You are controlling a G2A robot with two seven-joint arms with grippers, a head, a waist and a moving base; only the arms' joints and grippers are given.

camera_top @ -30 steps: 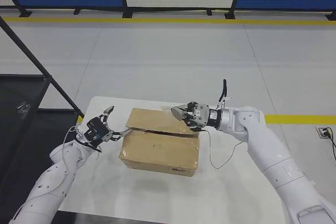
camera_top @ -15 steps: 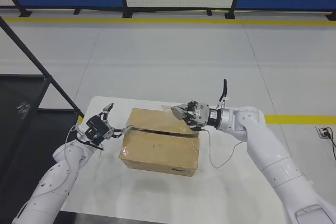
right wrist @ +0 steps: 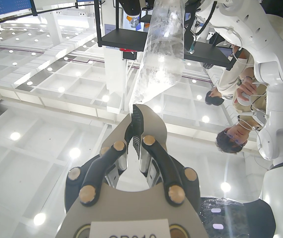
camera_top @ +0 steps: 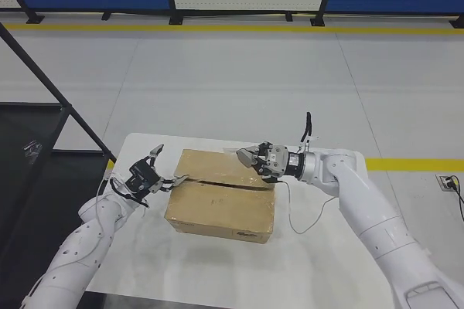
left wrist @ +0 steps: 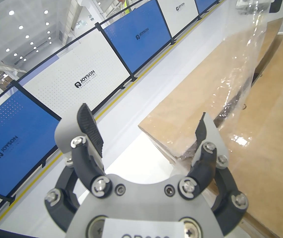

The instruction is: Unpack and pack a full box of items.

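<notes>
The cardboard box (camera_top: 220, 207) lies on the middle of the white table (camera_top: 139, 255). Its 2 top flaps are not fully closed, and a dark gap runs between them along the length of the box. The left gripper (camera_top: 171, 164) is at the left end of the box with its 2 fingers spread wide and nothing between them. One finger points up and away from the box, and the other lies at the end of the gap. There the left wrist view shows crumpled clear film over the box corner, but I cannot tell if the finger touches it. Compared with 1 second ago, this gripper has come nearer to the box, and its lower finger is now at the box edge, where before it was a little apart from it. The right gripper (camera_top: 249, 157) is over the far flap, towards the right end of the box, and it has stayed nearly in the same place. Its fingers are pressed together on the end of a clear strip (right wrist: 163, 50), and the strip stretches from there along the gap towards the left end of the box.
</notes>
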